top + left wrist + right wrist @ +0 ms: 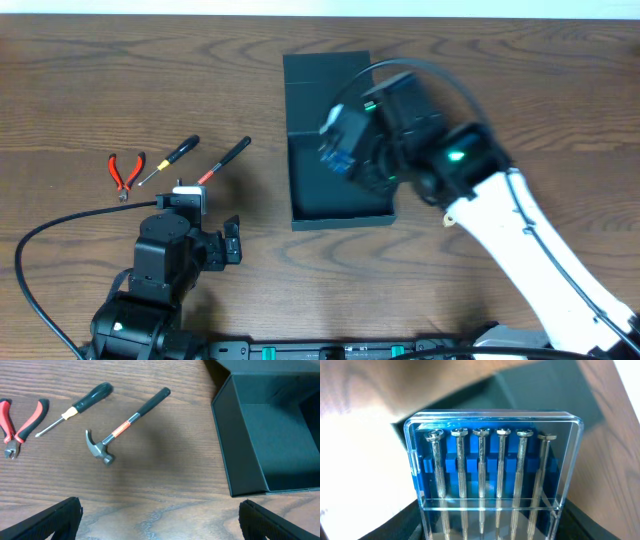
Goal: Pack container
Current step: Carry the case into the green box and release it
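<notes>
Wood-grain table (120, 80) is seen under everything, and on it, right of centre, the container (312, 190) is set open, its lid flap laid back on the far side and its well bare as far as can be seen. Its long axis is judged to run from the robot's side to the far edge. Directly above that well a clear case (492, 475) of small screwdrivers is held, clamped at its lower end by the right gripper (355, 150), so a plain descent is judged to be all that is called for. The left gripper (160, 527) is spread and carries nothing, well apart from the container, which lies to its right; a hammer (125, 425), a screwdriver (75, 407) and pliers (20, 425) are left lying ahead of it.
</notes>
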Controlling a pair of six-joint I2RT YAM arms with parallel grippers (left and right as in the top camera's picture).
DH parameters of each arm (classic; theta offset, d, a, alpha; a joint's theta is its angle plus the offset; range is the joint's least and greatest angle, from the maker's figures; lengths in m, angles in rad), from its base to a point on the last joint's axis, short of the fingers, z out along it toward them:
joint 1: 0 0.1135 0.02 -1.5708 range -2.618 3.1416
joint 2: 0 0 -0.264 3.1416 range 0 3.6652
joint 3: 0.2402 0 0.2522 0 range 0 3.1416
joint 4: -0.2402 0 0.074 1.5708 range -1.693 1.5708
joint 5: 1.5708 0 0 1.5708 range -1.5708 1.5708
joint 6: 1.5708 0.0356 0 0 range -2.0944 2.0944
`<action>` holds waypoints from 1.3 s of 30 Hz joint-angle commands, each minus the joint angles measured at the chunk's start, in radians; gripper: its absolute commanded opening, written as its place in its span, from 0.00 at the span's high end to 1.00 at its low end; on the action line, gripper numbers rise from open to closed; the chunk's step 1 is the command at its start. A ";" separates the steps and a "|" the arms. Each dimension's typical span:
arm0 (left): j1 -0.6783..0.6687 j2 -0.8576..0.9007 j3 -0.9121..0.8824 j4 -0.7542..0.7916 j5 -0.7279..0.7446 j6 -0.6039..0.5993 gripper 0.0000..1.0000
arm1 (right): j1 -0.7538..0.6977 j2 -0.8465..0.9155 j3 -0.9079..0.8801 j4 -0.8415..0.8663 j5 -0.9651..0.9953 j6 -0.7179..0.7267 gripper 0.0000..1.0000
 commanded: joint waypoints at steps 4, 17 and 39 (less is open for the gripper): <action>-0.004 0.000 0.024 -0.004 0.011 -0.002 0.02 | 0.043 0.161 0.019 0.042 0.000 -0.179 0.99; -0.004 0.000 0.024 -0.005 0.011 -0.002 0.01 | 0.002 0.411 0.019 0.166 -0.016 -0.264 0.99; -0.004 0.000 0.024 -0.031 0.010 -0.001 0.01 | -0.089 0.600 0.018 0.165 -0.130 -0.241 0.89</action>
